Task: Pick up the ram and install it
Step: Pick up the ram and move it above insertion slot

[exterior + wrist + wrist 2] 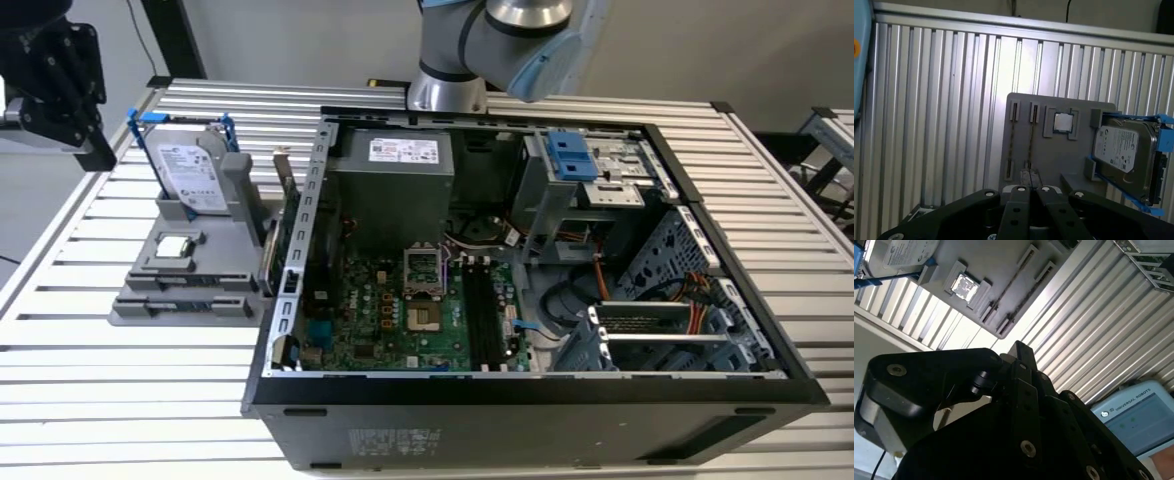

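Note:
Two ram strips (1031,142) stand edge-on in slots of a grey holder (1054,160) in the first wrist view, beside a small square processor (1063,122). In the exterior view the ram (187,284) lies along the holder's front steps, to the exterior view's left of the open computer case (534,390). My black gripper (60,90) hangs high over the table's far left corner, apart from the holder. In both wrist views my gripper (1030,186) (1019,347) is shut, with nothing held in it.
A silver hard drive (191,175) in a blue bracket stands at the back of the holder. The motherboard (400,320) lies in the case, with long black slots (483,310) beside the processor socket. A ribbed metal table (134,360) carries everything. A tablet screen (1139,420) lies nearby.

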`<control>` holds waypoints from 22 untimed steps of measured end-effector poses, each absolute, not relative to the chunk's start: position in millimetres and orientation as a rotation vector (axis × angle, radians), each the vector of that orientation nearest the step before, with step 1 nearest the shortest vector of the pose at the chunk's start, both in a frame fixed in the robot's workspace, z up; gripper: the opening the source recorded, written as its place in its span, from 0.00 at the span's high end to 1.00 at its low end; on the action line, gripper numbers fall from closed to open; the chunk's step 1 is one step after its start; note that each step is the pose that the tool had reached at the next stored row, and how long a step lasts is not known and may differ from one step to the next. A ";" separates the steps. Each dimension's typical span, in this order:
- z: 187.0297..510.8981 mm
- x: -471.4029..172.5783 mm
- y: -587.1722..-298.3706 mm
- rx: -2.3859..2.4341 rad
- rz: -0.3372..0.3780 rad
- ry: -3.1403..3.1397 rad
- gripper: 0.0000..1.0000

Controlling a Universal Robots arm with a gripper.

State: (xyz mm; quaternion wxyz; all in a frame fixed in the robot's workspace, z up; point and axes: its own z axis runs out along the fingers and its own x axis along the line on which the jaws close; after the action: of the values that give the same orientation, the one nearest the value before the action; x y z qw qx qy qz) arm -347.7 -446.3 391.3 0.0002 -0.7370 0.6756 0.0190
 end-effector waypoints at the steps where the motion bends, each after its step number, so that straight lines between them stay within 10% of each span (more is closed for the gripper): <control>1: 391.3 -347.7 -446.3 -2.315 0.060 2.122 1.00; 4: 391.3 -347.7 -446.3 -2.315 0.060 2.122 1.00; 5: 391.3 -347.6 -446.2 -2.315 0.060 2.122 0.00; 22: 388.0 -347.5 -446.3 -2.306 0.058 2.131 0.00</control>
State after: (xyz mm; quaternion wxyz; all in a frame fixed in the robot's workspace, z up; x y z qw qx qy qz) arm -347.5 -446.3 388.0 0.0006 -0.7343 0.6785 0.0184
